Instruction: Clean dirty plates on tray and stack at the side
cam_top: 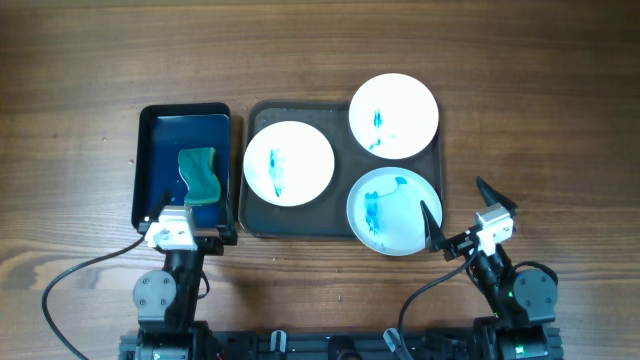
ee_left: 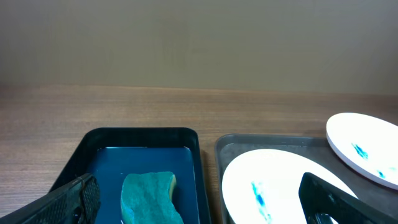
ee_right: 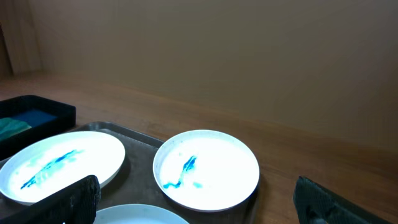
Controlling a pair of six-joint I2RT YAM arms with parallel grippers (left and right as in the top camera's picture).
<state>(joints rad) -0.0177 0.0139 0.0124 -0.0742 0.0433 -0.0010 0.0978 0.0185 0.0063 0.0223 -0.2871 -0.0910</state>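
The dark grey tray (cam_top: 335, 205) holds three white plates with blue smears. One lies at the left (cam_top: 288, 163), one at the far right (cam_top: 393, 115) overhanging the rim, and one at the near right (cam_top: 395, 210). My left gripper (cam_top: 187, 222) is open and empty at the near end of the small black tray, facing the sponge. My right gripper (cam_top: 462, 208) is open and empty just right of the near right plate. The left wrist view shows the open jaws (ee_left: 199, 208) and the left plate (ee_left: 273, 186). The right wrist view shows the open jaws (ee_right: 202, 208) and the far right plate (ee_right: 205, 169).
A small black tray with a blue bottom (cam_top: 160, 150) stands left of the grey tray and holds a green sponge (cam_top: 199, 175). The sponge also shows in the left wrist view (ee_left: 149, 196). Bare wooden table (cam_top: 540, 120) lies right of the grey tray.
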